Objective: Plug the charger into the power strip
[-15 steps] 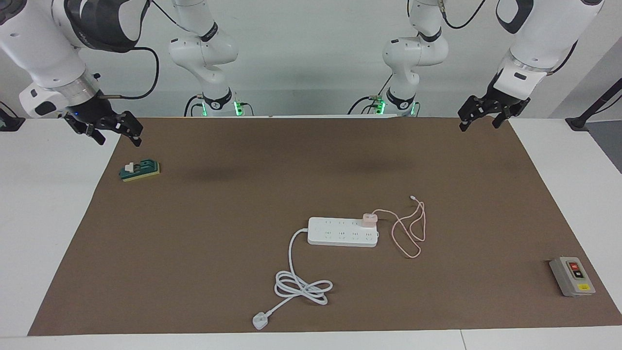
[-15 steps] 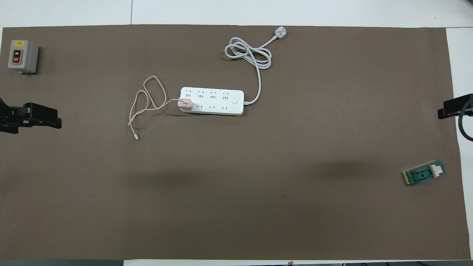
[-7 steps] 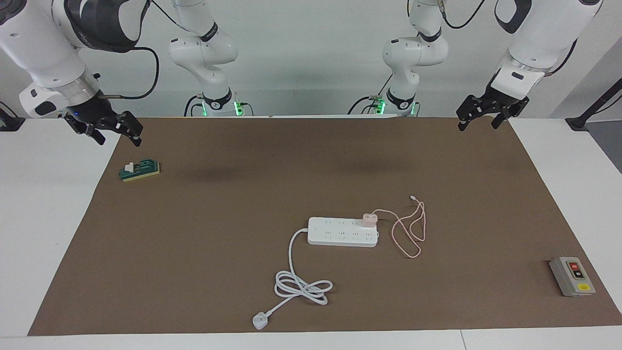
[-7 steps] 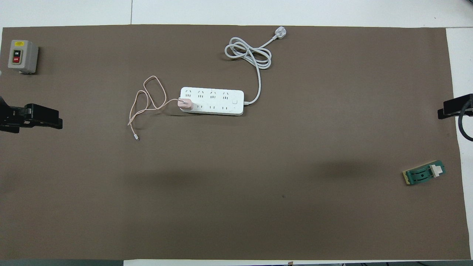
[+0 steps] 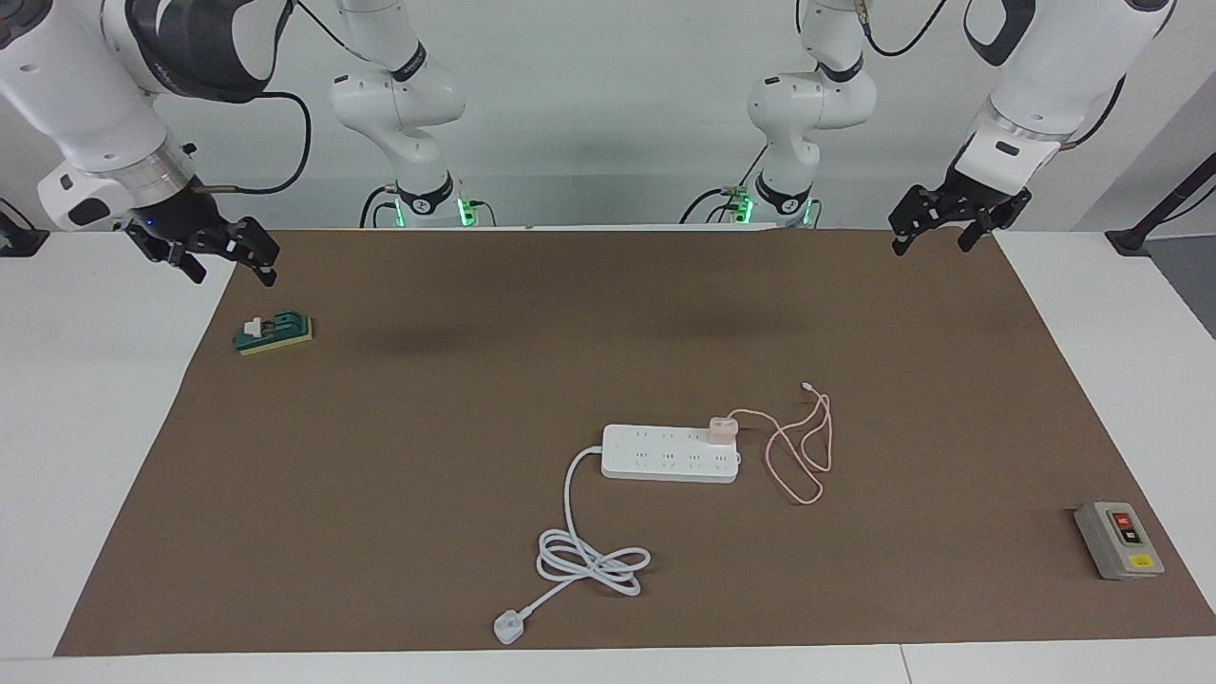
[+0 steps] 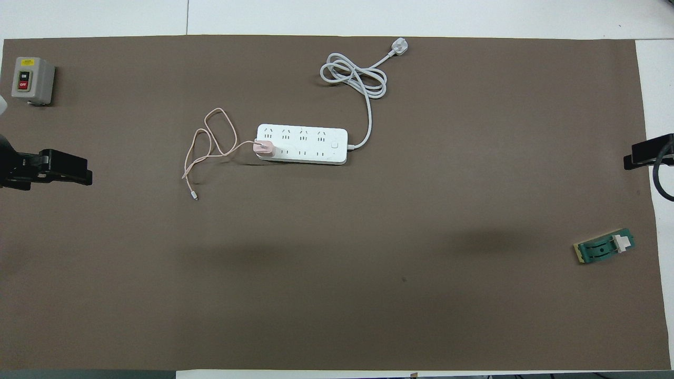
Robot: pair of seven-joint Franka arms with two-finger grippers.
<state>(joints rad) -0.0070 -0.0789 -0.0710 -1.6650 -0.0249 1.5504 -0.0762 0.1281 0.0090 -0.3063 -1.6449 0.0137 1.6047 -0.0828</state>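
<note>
Brown matting (image 5: 399, 456) covers most of the white table (image 5: 85, 427). The power strip (image 5: 665, 454) lies flat near the middle of the mat, its long axis running between the two arms' ends of the table. The charger (image 5: 722, 428) stands on the strip at the end toward the left arm, on the socket row nearer to the robots, seated in a socket as far as can be told. Its pink cable (image 5: 803, 446) trails off that end in loose loops on the mat, the free tip lying nearer to the robots than the loops. The strip's thick white cord (image 5: 584, 551) leaves the end toward the right arm, coils farther from the robots, and ends in a white plug (image 5: 509, 628) near the mat's edge. Left gripper (image 5: 936, 228) hangs over the mat's edge at the left arm's end, fingers apart, holding nothing. Right gripper (image 5: 228, 261) hangs over the mat's edge at the right arm's end, fingers apart, empty. A green knife switch (image 5: 274, 333) sits on the mat just below the right gripper. A grey switch box (image 5: 1118, 541) sits at the left arm's end, farther from the robots than the strip.
</note>
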